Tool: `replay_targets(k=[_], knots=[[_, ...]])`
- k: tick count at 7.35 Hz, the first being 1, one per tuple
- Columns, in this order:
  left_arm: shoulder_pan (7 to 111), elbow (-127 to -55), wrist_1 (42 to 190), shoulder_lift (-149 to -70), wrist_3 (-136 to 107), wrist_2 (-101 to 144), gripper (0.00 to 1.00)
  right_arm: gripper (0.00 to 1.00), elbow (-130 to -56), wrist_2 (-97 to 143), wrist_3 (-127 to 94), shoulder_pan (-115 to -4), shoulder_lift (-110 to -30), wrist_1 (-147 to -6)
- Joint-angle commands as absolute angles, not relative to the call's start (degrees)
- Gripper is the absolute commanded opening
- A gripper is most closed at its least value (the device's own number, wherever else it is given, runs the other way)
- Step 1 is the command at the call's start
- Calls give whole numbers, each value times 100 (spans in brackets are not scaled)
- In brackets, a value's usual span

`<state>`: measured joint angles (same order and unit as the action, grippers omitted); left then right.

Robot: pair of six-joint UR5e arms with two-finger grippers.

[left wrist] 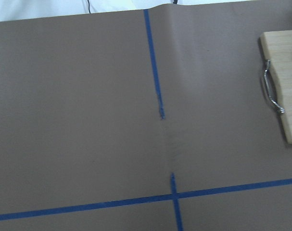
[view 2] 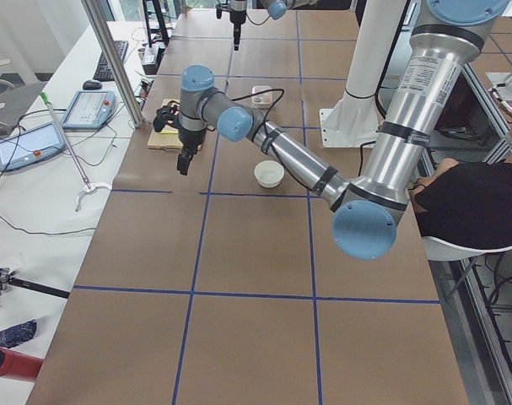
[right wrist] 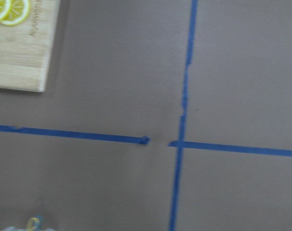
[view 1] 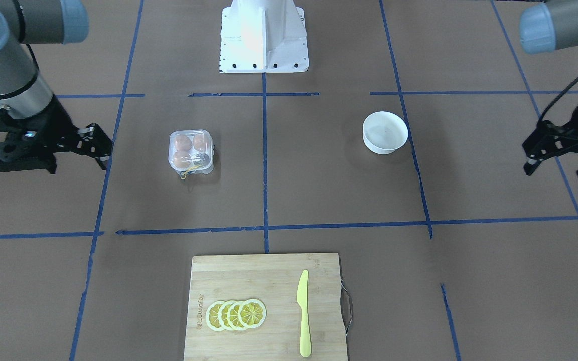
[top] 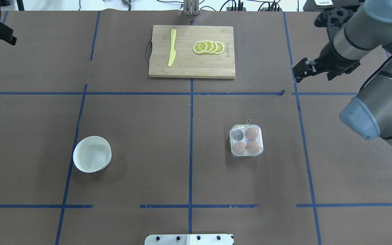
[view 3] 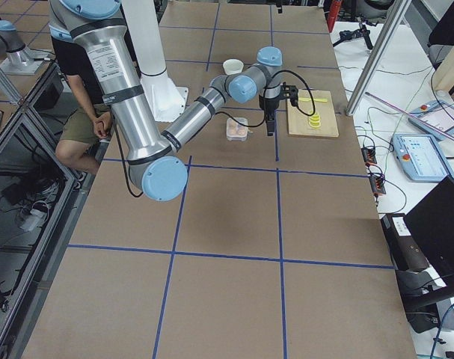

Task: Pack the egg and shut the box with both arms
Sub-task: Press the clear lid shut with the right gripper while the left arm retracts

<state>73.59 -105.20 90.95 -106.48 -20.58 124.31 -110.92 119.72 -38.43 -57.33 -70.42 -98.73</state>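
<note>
While both arms hang over the outer edges of the tabletop [view 1: 469, 281], the left fingers [view 1: 534, 159] stand spread apart with nothing between them. The right fingers [view 1: 99, 144] look parted and empty as well. Neither pair is near the box [top: 246, 140], which sits on the right half, well apart from the white bowl [top: 92, 156] on the left half. Its clear lid seems to be down over three eggs [top: 251, 133], with the fourth cell dark and empty. Whether the lid is latched I cannot tell.

I judge the box light, thin-walled and slippery, likely to flex or skid under a one-sided push, and the eggs inside fragile. A gentle pinch low across two opposite side walls should steady it while the other arm presses the lid's rim rather than its middle.

The overhead view shows the cells plainly. The front view adds the yellow band [view 1: 185, 174] poking out on the box's far side. The right wrist view catches only a scrap of that band at its bottom edge, plus a corner of the cutting board [right wrist: 20, 57]. The left wrist view shows the board's handle and bare tabletop. In both side views the box is too small to read.
</note>
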Motion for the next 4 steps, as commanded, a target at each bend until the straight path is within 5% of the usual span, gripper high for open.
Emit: replay_targets(k=[1,4], knots=[[8206,-9926,9088,-10232,-192,12733,100,100,-10996,12616,-2143,-6815,-7775,-10011],[8736,-9545,9176,-9485,1342,12815,100,100,-10164,13174,-58,-8196,-8366,-9976]])
